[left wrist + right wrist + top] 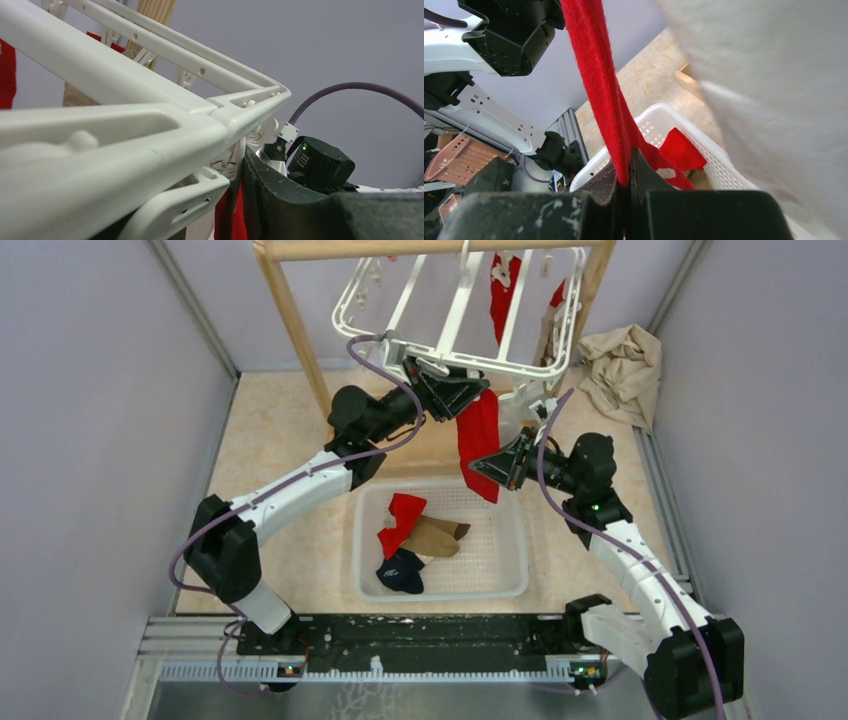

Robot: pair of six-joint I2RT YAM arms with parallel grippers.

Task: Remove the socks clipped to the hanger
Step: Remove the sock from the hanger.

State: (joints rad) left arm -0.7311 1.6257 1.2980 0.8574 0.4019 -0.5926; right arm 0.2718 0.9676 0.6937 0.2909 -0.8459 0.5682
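1. While the red sock (480, 435) is hanging by its top from a clip (167, 209) on the near rail of the hanger (470, 362), its long axis is running straight down toward the basket (512, 552)
2. The right gripper (497, 465) is pinching the sock's lower half, fingers pressed flat on the fabric from both sides, so the sock is stretching upward and away from this hand
3. The left gripper (450, 388) is sitting at the clip end, right against the near rail and just above the sock's top; whether its fingers are squeezing the clip or standing apart, I cannot tell
4. By my judgement, the left arm is lying nearer the clip, and the release is turning on a squeeze there while the right is drawing down along the sock's length
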